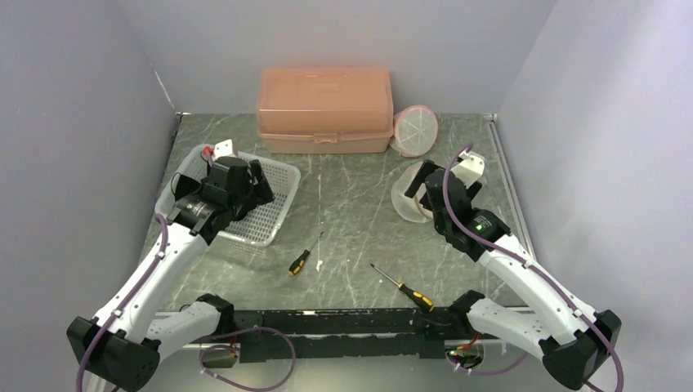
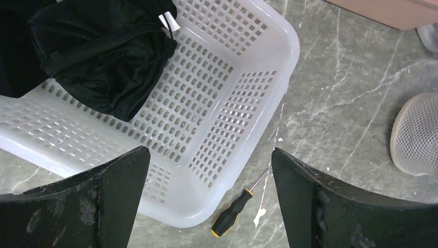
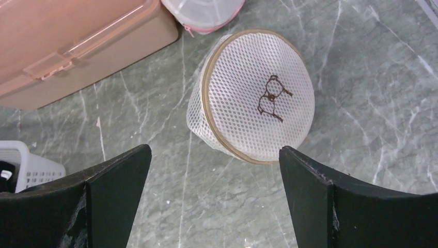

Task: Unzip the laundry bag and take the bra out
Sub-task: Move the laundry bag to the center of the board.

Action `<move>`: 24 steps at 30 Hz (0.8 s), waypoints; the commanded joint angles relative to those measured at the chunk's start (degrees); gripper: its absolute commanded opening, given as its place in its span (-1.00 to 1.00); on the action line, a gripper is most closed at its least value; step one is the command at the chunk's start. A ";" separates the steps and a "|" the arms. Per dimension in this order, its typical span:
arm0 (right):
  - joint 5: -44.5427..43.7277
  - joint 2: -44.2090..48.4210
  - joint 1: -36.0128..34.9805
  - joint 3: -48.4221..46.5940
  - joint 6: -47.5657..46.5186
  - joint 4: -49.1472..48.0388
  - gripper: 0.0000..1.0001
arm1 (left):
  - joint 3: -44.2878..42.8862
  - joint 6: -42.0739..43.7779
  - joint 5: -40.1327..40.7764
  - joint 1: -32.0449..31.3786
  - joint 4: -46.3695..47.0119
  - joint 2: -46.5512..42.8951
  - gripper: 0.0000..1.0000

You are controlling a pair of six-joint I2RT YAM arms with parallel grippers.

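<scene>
A round white mesh laundry bag (image 3: 253,98) with a tan rim and a brown stitched motif lies on the table, just beyond my right gripper (image 3: 214,150), which is open and empty above the table. The bag looks closed; its contents do not show. It also shows in the top view (image 1: 404,202), partly under the right gripper (image 1: 431,184), and in the left wrist view (image 2: 416,134). My left gripper (image 2: 209,152) is open and empty over the near right corner of a white perforated basket (image 2: 248,98). A black garment (image 2: 103,62) lies in that basket.
A peach lidded box (image 1: 324,109) stands at the back, with a pink-rimmed round mesh bag (image 1: 415,131) leaning beside it. Two black-and-yellow screwdrivers lie on the table, one by the basket (image 1: 300,261), one near the front (image 1: 404,287). Grey walls close both sides.
</scene>
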State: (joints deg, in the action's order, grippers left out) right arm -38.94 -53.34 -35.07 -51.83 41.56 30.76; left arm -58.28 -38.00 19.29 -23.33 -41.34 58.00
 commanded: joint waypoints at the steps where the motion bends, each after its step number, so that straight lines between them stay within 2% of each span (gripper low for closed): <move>1: -1.54 1.77 -0.26 1.36 -3.29 -2.26 1.00 | -0.30 3.68 -1.19 -0.03 2.18 -2.79 0.88; 5: 7.92 10.80 -0.16 7.80 -12.75 -11.68 1.00 | 1.40 6.67 -1.57 0.02 3.45 -4.66 0.88; 8: 6.05 14.40 -0.02 9.06 -12.79 -15.18 0.99 | 2.36 7.55 -2.79 0.04 4.40 -5.44 0.88; 12: -0.66 10.43 1.25 3.78 -10.69 -9.24 0.98 | 2.64 8.35 -6.35 0.04 5.42 -5.25 0.88; 16: 2.93 7.81 4.78 3.60 -10.78 -11.06 0.88 | 2.84 9.33 -11.53 0.02 6.33 -5.39 0.88; 21: 11.22 4.47 13.70 7.30 -8.94 -15.43 0.67 | 4.05 9.63 -15.31 0.03 8.44 -7.15 0.88; 24: 13.73 2.58 15.09 9.80 -9.30 -19.06 0.57 | 4.88 9.88 -16.93 -0.05 9.71 -7.97 0.88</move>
State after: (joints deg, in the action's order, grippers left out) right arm -30.63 -49.47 -21.54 -44.34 32.08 18.17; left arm -54.24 -29.28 6.66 -23.33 -35.38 51.86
